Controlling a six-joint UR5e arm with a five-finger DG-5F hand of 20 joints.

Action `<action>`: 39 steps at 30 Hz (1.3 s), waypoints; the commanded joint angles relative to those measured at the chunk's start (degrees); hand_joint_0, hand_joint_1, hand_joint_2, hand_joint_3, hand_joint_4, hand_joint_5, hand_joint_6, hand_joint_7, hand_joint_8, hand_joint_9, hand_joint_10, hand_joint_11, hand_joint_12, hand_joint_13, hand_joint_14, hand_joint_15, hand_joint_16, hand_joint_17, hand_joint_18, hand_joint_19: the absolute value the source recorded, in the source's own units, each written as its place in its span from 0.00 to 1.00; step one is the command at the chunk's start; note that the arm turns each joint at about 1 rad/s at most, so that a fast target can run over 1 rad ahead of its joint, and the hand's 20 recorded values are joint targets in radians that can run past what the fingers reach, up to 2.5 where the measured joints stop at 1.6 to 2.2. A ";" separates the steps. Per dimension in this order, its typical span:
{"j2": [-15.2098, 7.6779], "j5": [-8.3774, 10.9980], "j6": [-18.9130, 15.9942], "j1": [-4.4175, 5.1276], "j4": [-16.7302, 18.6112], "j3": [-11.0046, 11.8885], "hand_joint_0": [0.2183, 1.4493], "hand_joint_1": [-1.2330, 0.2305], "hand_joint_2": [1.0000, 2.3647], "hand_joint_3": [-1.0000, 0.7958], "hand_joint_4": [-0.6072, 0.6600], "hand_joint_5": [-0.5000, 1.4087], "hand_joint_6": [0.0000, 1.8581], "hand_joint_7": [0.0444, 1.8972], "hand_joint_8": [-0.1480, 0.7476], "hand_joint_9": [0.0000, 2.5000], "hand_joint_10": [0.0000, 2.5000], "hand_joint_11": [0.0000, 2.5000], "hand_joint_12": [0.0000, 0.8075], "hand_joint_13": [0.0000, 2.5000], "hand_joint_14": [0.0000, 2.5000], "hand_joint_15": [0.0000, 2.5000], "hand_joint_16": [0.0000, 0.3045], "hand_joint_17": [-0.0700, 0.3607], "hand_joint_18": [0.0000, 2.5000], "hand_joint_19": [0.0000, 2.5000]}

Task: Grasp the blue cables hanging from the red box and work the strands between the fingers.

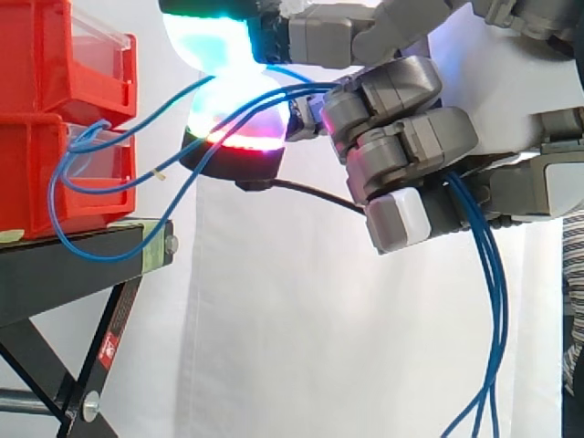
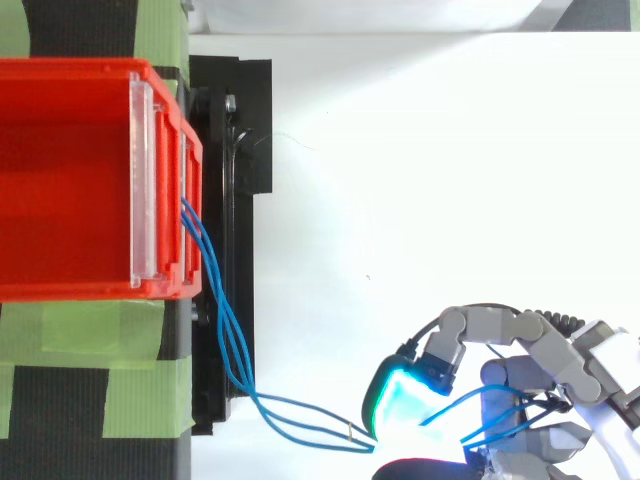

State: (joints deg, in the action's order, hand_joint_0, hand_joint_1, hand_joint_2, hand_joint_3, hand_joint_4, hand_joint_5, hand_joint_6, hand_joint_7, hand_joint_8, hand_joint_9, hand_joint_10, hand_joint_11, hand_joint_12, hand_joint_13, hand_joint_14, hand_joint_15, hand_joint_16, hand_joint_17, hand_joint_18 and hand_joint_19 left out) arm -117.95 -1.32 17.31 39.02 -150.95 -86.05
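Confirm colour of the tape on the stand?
Light green tape, clearest in the top view.

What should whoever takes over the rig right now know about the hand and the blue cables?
Hand: shut on the blue cables, fingers curled round the strands, held out to the side of the stand.
Cables: they come out of the lower red bin on the black stand, loop down past the bin's front, then run across to the hand. The free lengths hang below it.
Done: the grasp is made.
Left: work the strands between the fingers.
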 commanded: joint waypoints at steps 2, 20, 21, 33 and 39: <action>0.00 0.00 0.00 0.01 -0.05 0.00 0.56 0.43 0.01 0.24 0.67 0.34 0.54 0.64 0.59 0.39 1.00 1.00 0.52 0.43 1.00 0.66 0.15 0.40 0.58 0.47; 0.00 -0.09 0.00 0.01 0.04 0.00 0.55 0.43 0.01 0.27 0.67 0.34 0.56 0.63 0.59 0.39 1.00 1.00 0.52 0.43 1.00 0.66 0.15 0.40 0.58 0.47; 0.00 -0.09 0.00 0.01 -0.05 0.00 0.55 0.43 0.01 0.27 0.67 0.34 0.56 0.63 0.59 0.39 1.00 1.00 0.52 0.43 1.00 0.66 0.15 0.40 0.58 0.47; 0.00 -0.09 0.00 -0.08 0.04 0.00 0.55 0.42 0.01 0.28 0.65 0.34 0.58 0.62 0.59 0.39 1.00 1.00 0.52 0.43 1.00 0.66 0.15 0.40 0.58 0.47; 0.00 -0.09 0.00 0.01 -0.05 0.00 0.54 0.42 0.01 0.30 0.66 0.34 0.58 0.62 0.59 0.39 1.00 1.00 0.52 0.43 1.00 0.66 0.15 0.40 0.58 0.47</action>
State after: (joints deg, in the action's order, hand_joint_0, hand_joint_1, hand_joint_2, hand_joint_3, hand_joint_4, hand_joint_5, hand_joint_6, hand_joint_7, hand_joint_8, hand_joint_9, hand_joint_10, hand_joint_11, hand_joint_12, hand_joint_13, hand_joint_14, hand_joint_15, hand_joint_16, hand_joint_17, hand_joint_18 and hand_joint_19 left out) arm -117.95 -1.41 17.31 39.01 -150.97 -86.04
